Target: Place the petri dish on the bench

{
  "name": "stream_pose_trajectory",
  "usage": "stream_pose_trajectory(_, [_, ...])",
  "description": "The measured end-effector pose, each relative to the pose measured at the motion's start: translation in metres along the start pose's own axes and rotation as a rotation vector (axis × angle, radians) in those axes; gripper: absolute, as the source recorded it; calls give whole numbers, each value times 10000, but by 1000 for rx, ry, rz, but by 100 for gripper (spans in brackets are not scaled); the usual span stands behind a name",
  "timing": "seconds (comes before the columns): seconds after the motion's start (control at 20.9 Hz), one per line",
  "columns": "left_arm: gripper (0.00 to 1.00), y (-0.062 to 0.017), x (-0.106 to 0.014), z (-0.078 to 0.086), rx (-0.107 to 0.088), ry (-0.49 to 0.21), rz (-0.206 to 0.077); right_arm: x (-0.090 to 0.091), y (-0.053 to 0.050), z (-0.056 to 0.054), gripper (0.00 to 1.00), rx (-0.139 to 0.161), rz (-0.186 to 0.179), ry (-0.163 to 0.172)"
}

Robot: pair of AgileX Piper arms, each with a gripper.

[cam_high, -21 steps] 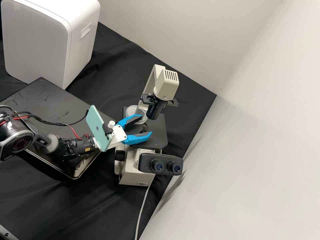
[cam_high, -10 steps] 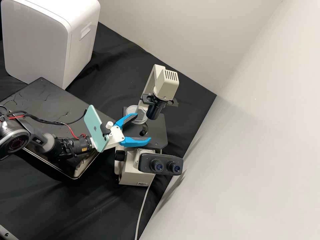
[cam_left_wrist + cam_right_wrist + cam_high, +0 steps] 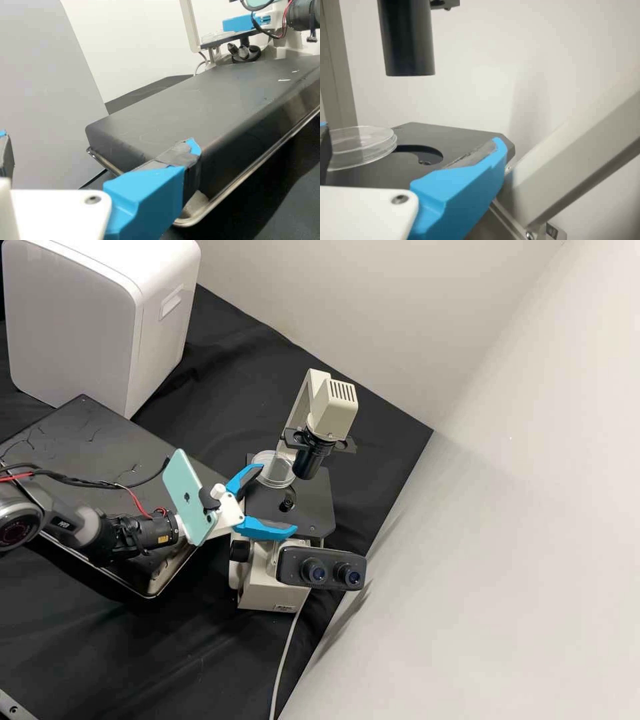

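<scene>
The clear petri dish (image 3: 275,469) lies on the microscope's black stage (image 3: 312,503), just beside the dark condenser tube (image 3: 309,459). My right gripper (image 3: 279,498) hovers open at the stage's near-left side. Its upper blue finger (image 3: 245,477) ends close to the dish rim and its lower finger runs along the stage's front edge. In the right wrist view the petri dish (image 3: 358,142) rests on the stage beside the round hole, level with the right gripper (image 3: 410,148). My left gripper (image 3: 97,148) stands open beside a black slab (image 3: 210,107), holding nothing.
The beige microscope (image 3: 267,573) with dark eyepieces (image 3: 323,570) stands mid-bench, a grey cable trailing from it. A black slab on a metal tray (image 3: 80,440) lies left of it under the right arm. A white box (image 3: 93,313) sits at the back left. A grey wall runs along the right.
My right gripper has drawn back from the stage toward the left, its fingers spread wider. The petri dish has stayed in place on the stage.
</scene>
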Motion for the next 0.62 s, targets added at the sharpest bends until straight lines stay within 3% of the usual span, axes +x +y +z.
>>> stream_pose_trajectory(0.14, [100,0,1,-4,0,2,0,-53,2,-7,100,-5,-41,-10])
stream_pose_trajectory(0.24, [100,0,1,-4,0,2,0,-87,16,-14,100,-6,-50,-10])
stream_pose_trajectory(0.62, [100,0,1,-4,0,2,0,-135,39,-21,100,-14,-55,-8])
